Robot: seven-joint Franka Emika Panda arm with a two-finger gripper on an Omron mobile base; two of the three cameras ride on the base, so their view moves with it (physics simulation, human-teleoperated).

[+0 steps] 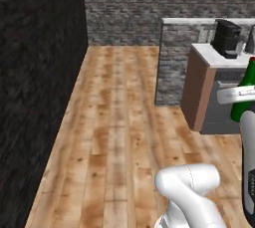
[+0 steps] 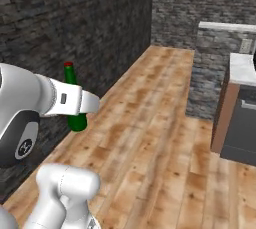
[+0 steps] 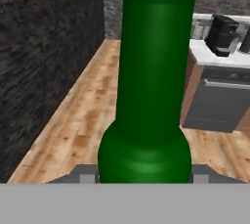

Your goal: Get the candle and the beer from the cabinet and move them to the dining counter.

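The beer [image 1: 245, 92], a dark green bottle with a red cap, hangs upright in the air at the right edge of the left base view. It also shows at the left of the right base view as the beer [image 2: 76, 119], partly behind my white hand. My gripper [image 3: 144, 176] is shut on its upper body, and the beer [image 3: 154, 71] rises up the middle of the hand view. The candle and the cabinet are out of view. A grey stone half wall with a white top [image 1: 172, 48] stands ahead; I cannot tell whether it belongs to the dining counter.
A dark brick wall [image 1: 40, 72] runs along the left. Bare wooden floor [image 1: 119, 122] stretches ahead. At the right stands a brown counter with a white top [image 1: 214, 57], a black coffee machine [image 1: 227, 38] and a grey dishwasher front [image 3: 219, 100].
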